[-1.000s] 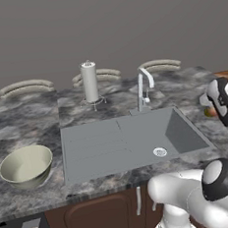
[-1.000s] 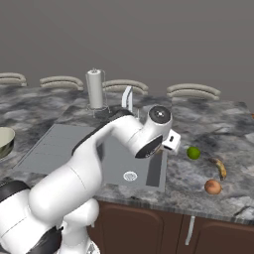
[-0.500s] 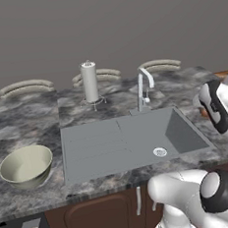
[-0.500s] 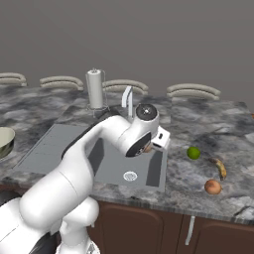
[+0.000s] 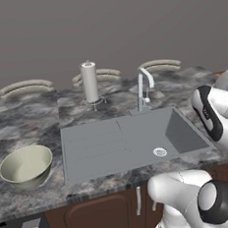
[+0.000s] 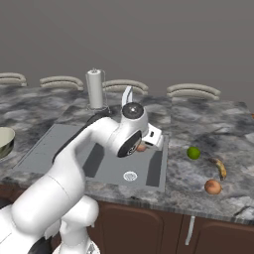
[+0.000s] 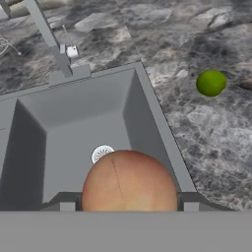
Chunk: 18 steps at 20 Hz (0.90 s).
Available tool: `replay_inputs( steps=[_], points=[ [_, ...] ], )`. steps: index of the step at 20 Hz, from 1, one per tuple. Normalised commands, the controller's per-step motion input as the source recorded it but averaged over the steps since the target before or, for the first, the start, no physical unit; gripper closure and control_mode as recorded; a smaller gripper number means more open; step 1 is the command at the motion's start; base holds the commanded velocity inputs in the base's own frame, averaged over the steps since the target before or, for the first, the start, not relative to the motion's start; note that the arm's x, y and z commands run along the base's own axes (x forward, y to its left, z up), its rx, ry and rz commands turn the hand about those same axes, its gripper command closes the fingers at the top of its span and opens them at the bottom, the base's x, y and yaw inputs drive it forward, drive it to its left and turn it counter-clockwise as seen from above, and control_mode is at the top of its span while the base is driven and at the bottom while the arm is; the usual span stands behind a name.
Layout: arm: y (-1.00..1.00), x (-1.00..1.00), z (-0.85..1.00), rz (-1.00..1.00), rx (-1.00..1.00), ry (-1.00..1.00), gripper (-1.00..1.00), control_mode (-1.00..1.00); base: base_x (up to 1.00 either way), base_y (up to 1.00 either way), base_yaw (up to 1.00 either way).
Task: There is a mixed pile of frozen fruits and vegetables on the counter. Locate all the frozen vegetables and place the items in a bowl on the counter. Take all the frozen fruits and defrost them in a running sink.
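Pinched between the gripper [image 7: 129,206] jaws in the hand view is a rounded orange-brown lump [image 7: 129,184], the frozen fruit, carried directly above the sink [image 7: 74,133] basin with the round drain [image 7: 102,154] just past it; I judge it is held there so it can be lowered or dropped under the tap [image 7: 49,37] to defrost. That same view catches the lime-green ball [image 7: 211,82] lying on the counter [image 7: 206,133] to the right of the basin, well apart from the held fruit. From the right base view the gripper [image 6: 144,145] hangs over the right part of the sink [image 6: 59,144], with a sliver of the orange-brown lump [image 6: 141,147] peeking beneath the hand (the jaws themselves are hidden by the wrist here). This view adds what the hand camera misses: the green ball [image 6: 193,153], a reddish-brown lump [image 6: 213,186] and a small banana-like item [image 6: 220,168] spread on the counter to the right, presumably the rest of the pile awaiting sorting, plus the bowl's rim [image 6: 5,141] at the far left edge. The left base view gives the whole bowl [image 5: 26,166], apparently empty, standing on the counter left of the sink [image 5: 123,139]; no water can be made out running from the tap [image 5: 144,86].
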Motion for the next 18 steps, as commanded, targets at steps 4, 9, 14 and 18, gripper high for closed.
replay_inputs(
  steps=[4,9,14,18],
  points=[
    [0.11,0.00,0.00,0.00,-0.01,0.00,1.00,-1.00,0.00,0.00,0.00],
    [0.10,0.00,0.00,0.00,-0.03,0.02,1.00,-1.00,0.00,0.00,0.00],
    [0.10,0.00,0.00,0.00,-0.05,0.07,1.00,-1.00,0.00,0.00,0.00],
    [0.12,0.00,0.00,0.00,-0.03,0.09,1.00,-1.00,0.00,0.00,0.00]
  ],
)
